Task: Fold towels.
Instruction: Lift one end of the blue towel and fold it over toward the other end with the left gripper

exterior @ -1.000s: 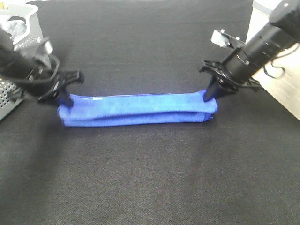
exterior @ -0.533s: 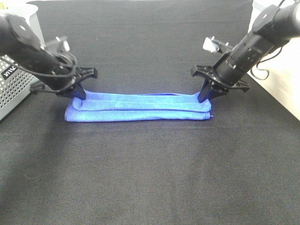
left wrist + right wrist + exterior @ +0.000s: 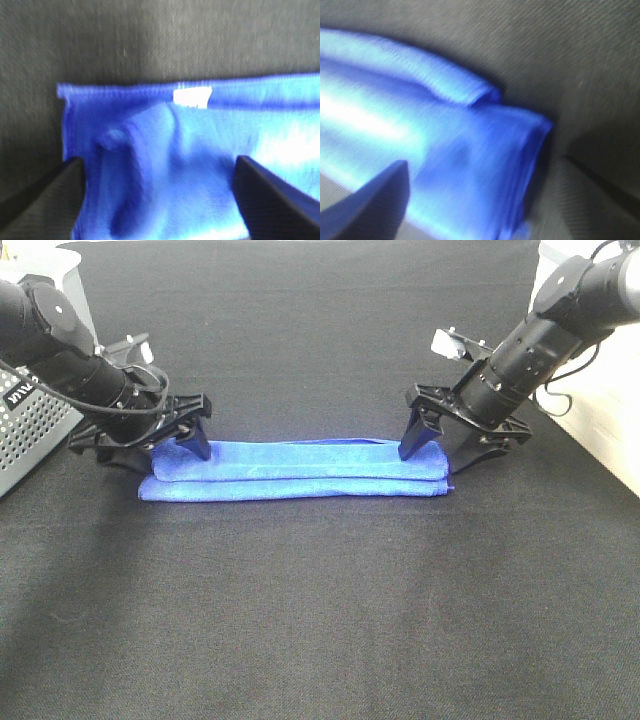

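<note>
Towel (image 3: 300, 472) folded into a long blue strip lies flat on the black table (image 3: 320, 620), we see from up high. The left gripper (image 3: 160, 450) and the right gripper (image 3: 438, 455) stand spread wide at its ends, pinching nothing. From the left wrist we see its white tag (image 3: 191, 96) by the hem. From the right wrist we see its blurry folded end.

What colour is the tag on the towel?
White. The tag sits on the towel hem; left wrist view shows it best.

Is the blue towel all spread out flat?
No, the towel lies folded into a long, narrow strip, one layer on top of another.
</note>
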Controlling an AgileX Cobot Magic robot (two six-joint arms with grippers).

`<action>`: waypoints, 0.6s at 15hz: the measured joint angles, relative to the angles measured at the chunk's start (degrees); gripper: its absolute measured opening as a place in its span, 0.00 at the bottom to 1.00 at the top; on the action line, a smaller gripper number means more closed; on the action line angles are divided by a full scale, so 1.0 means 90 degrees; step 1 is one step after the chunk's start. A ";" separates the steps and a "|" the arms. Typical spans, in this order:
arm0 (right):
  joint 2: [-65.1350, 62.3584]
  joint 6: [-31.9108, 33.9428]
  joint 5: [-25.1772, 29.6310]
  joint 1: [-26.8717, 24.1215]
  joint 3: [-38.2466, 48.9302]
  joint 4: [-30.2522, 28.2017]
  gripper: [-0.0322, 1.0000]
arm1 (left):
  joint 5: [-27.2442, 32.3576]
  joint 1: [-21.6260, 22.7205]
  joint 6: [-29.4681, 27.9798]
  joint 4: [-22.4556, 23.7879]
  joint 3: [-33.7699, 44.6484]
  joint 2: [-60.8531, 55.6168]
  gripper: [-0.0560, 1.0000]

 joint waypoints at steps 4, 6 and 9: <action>-0.0280 0.0006 0.0185 0.0000 0.0000 -0.0006 0.78 | 0.0395 0.0032 0.0070 0.0293 0.0000 0.0000 0.79; -0.0286 0.0006 0.0172 0.0000 0.0000 -0.0006 0.78 | 0.0395 0.0376 0.0083 0.0248 0.0000 0.0000 0.79; -0.0286 0.0006 0.0121 0.0000 0.0000 -0.0006 0.78 | 0.0369 0.0630 0.0095 0.0102 0.0000 0.0000 0.79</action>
